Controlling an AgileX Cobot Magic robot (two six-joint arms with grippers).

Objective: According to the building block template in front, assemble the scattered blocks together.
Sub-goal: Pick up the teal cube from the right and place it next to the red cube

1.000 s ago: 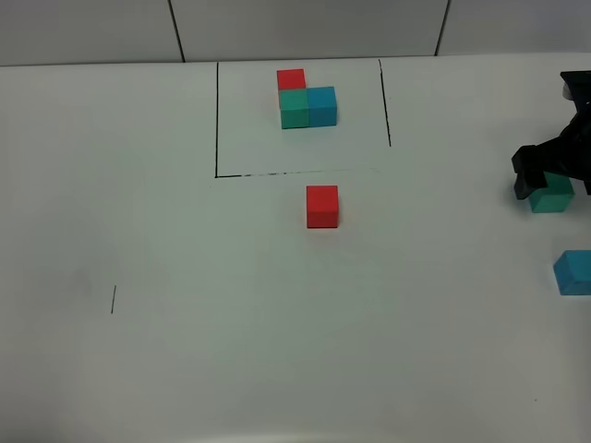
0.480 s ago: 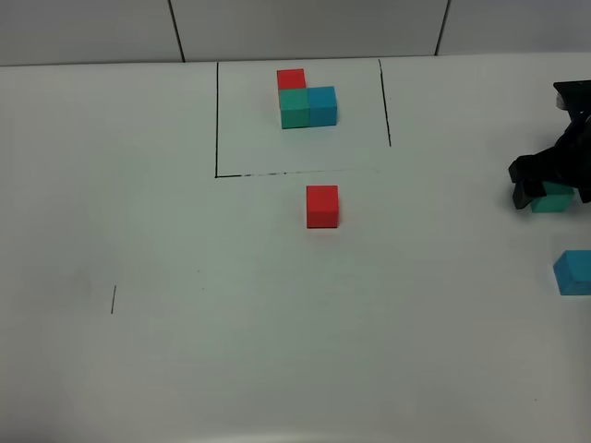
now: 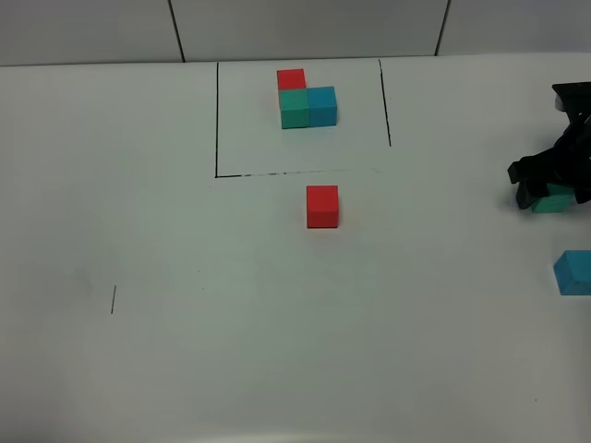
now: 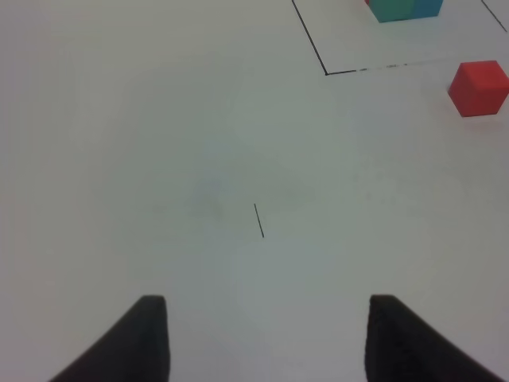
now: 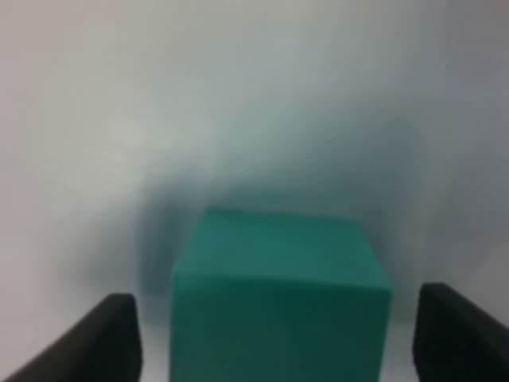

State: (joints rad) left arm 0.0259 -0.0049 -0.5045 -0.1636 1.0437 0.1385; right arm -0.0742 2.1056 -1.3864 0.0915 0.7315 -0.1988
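Observation:
The building block template (image 3: 306,97) is an L of red, teal-green and blue cubes inside thin black lines at the back. The loose red cube (image 3: 322,206) sits just in front of the frame and also shows in the left wrist view (image 4: 478,87). The loose teal-green cube (image 3: 555,202) lies at the far right, with my right gripper (image 3: 550,187) down around it. In the right wrist view the cube (image 5: 280,298) sits between the open fingers with a gap on each side. The loose blue cube (image 3: 574,272) is at the right edge. My left gripper (image 4: 266,342) is open and empty.
A short black mark (image 3: 113,298) is drawn on the white table at the left and also shows in the left wrist view (image 4: 259,220). The frame's front left corner (image 4: 326,72) shows in the left wrist view. The table's right edge is close to the blue cube.
My right gripper has come down lower around the teal-green cube, covering more of it. The cubes and the left gripper have not moved.

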